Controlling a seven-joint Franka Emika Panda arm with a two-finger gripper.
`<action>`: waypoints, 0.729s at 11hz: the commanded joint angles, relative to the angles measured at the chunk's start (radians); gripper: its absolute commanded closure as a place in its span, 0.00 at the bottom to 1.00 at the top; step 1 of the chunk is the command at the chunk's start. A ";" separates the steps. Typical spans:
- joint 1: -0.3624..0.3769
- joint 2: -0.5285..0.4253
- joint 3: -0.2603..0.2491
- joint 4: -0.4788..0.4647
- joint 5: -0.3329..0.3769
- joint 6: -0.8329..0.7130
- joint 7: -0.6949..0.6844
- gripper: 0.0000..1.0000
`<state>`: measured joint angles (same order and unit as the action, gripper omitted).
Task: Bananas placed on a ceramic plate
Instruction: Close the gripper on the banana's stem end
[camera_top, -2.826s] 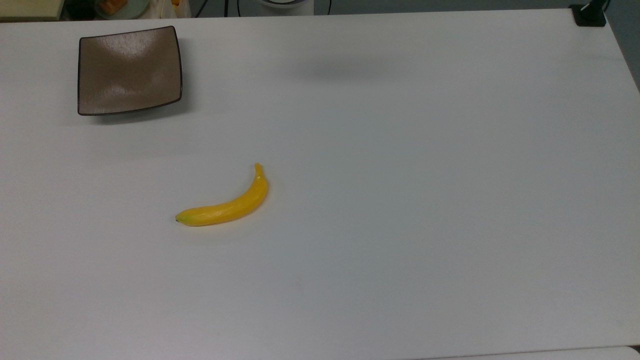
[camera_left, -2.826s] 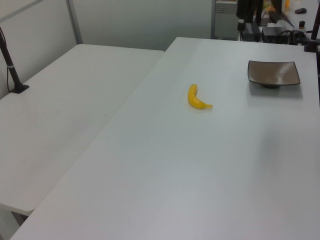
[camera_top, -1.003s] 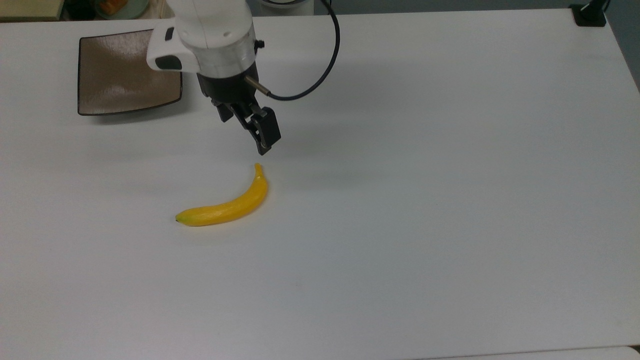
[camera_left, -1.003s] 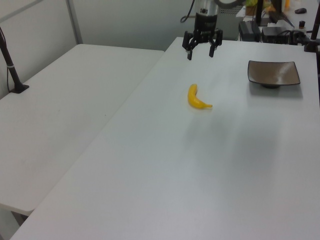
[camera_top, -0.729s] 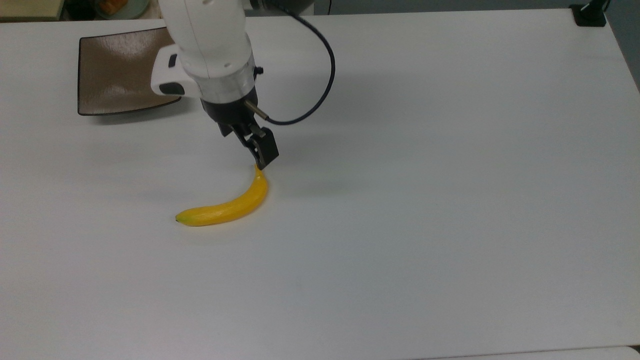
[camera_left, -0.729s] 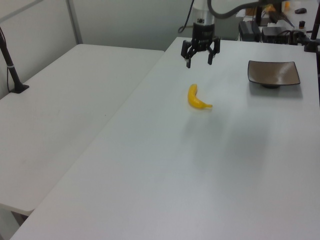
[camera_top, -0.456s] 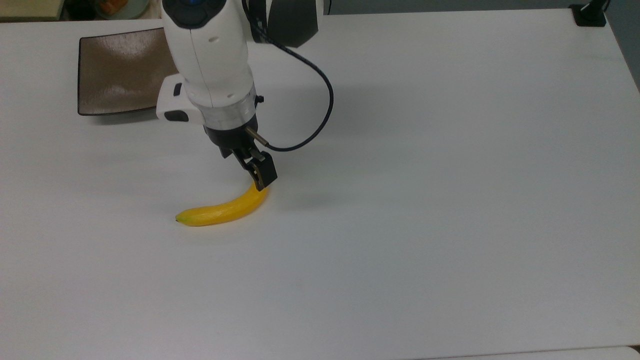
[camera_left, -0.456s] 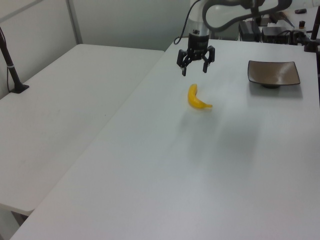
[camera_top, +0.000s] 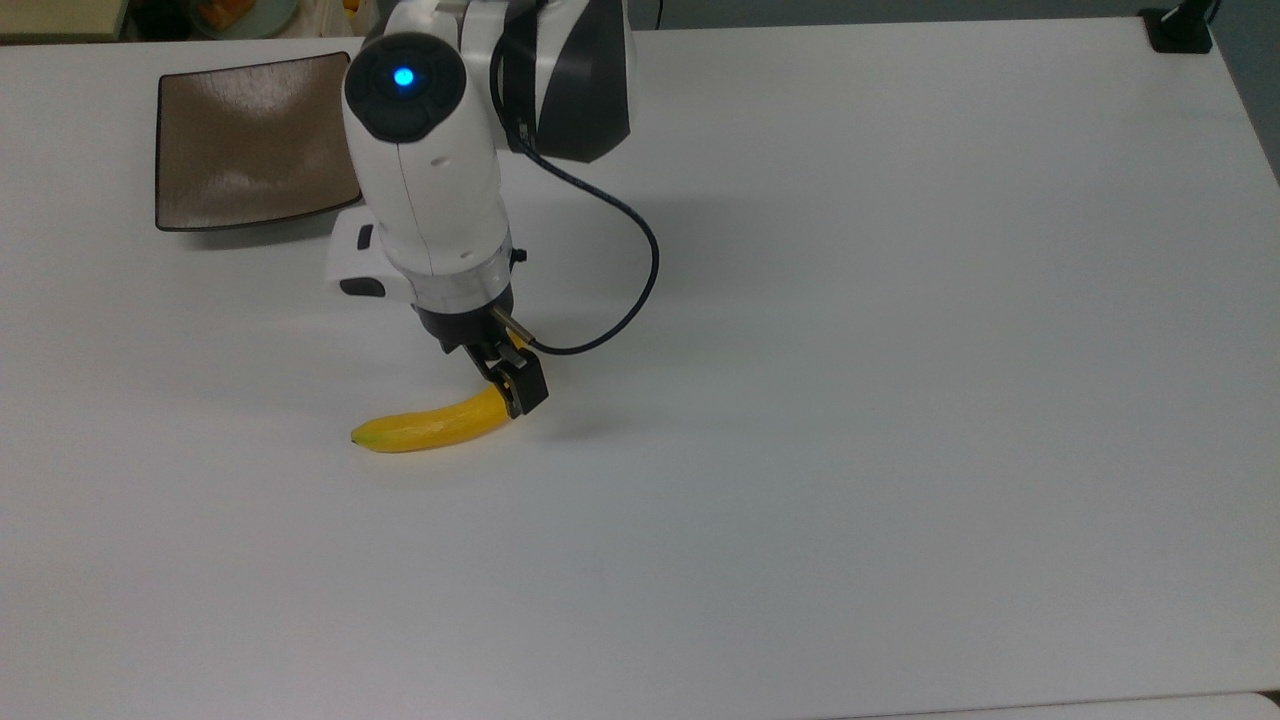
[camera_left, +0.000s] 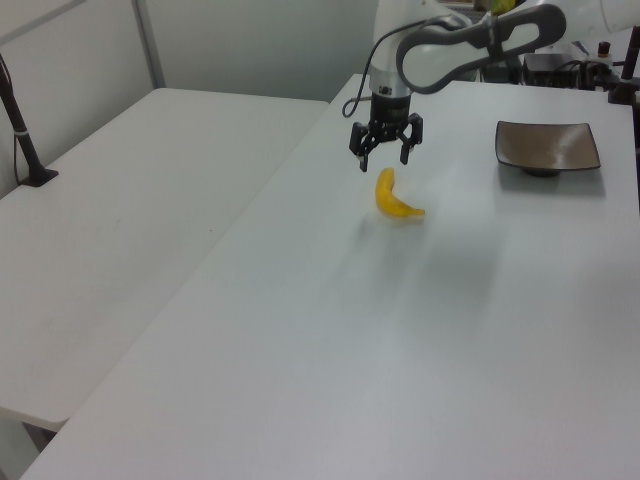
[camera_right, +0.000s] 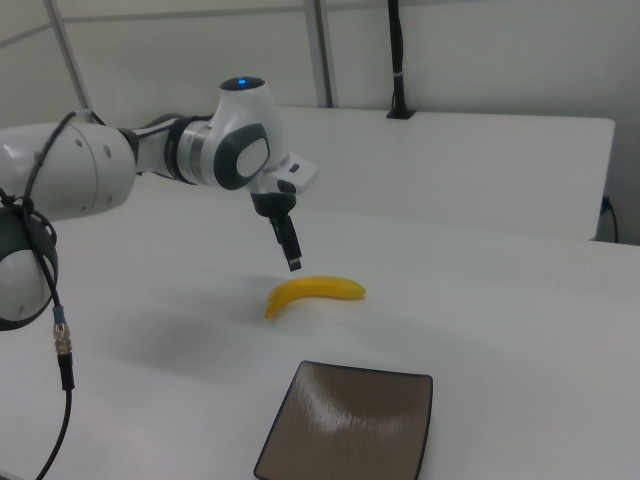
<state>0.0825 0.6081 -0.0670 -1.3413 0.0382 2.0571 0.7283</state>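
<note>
The banana (camera_left: 397, 197), glossy, curved and yellow, lies flat on the white table (camera_top: 900, 400), well apart from the plate (camera_top: 255, 140). Above it hangs the gripper (camera_left: 384, 150), jaws spread, likely lined up to straddle its middle. Farther off sits the plate, square, shiny brown, dark-rimmed, with 4 upturned corners.

I'm seeing the banana (camera_top: 430, 427) lying centre-left of the top view, plate (camera_top: 255, 140) sitting upper left, gripper (camera_left: 384, 160) hanging just above the banana.

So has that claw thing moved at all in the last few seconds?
Yes. In the top view the gripper came from beyond the top edge down over the banana.
</note>
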 joint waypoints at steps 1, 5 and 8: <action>-0.006 0.058 0.000 0.016 -0.018 0.052 0.016 0.00; -0.006 0.087 -0.002 0.001 -0.037 0.061 0.016 0.00; -0.007 0.101 -0.002 -0.021 -0.037 0.123 0.016 0.00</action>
<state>0.0745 0.7016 -0.0675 -1.3422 0.0198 2.1210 0.7284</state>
